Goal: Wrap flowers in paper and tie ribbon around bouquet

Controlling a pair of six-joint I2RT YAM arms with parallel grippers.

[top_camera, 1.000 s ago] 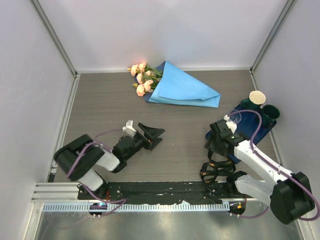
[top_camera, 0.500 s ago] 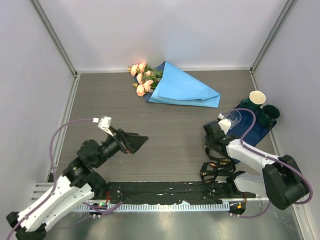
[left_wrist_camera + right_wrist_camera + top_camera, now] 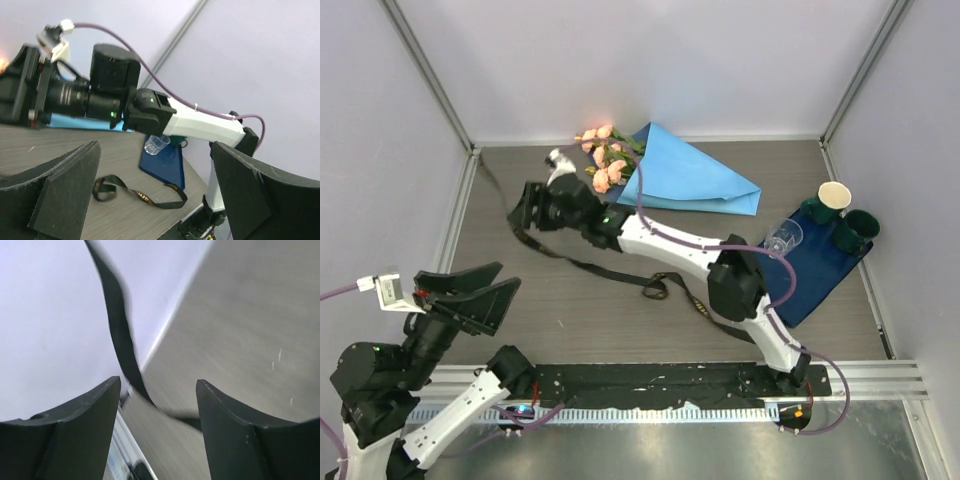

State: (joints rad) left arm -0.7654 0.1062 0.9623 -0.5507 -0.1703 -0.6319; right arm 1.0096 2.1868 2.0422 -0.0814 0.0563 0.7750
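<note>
1. At the table's (image 3: 790, 170) far edge lies the bouquet (image 3: 680, 180).
2. Right hand (image 3: 525, 213), fingers apart, sits beside the blooms; the ribbon (image 3: 655, 287) passes between those fingers and trails across the table.
3. Left hand (image 3: 506, 280) is raised, spread wide, empty.

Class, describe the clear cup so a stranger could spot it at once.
On the table's right side lies a navy mat. The clear cup sits at its left edge, the only see-through one beside a cream cup and dark green cups.
</note>
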